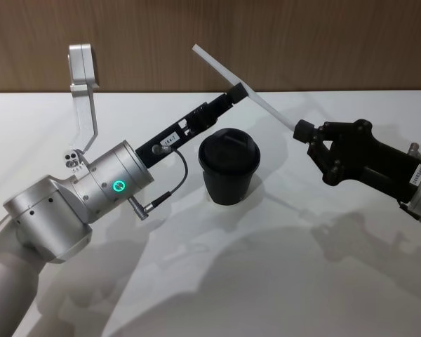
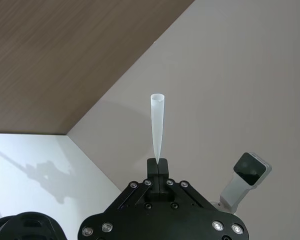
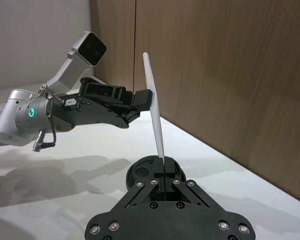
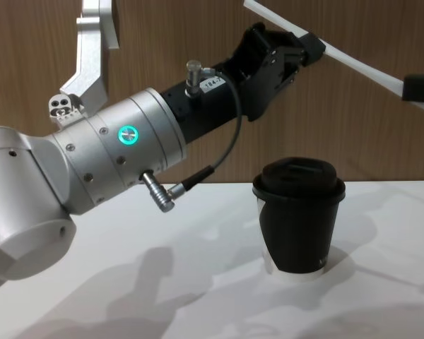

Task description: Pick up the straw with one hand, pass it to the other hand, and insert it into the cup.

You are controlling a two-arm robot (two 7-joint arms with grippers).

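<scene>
head view, left end effector, label 184, and right end effector pinch straw

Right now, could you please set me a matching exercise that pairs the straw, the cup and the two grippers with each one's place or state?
1 straw
2 cup
3 left gripper
4 right gripper

A stands on the table, lid on
B clamps the straw's lower end
C clamps the straw near its middle
D tilted in the air, held at two places

Pairs: 1-D, 2-A, 3-C, 4-B
</scene>
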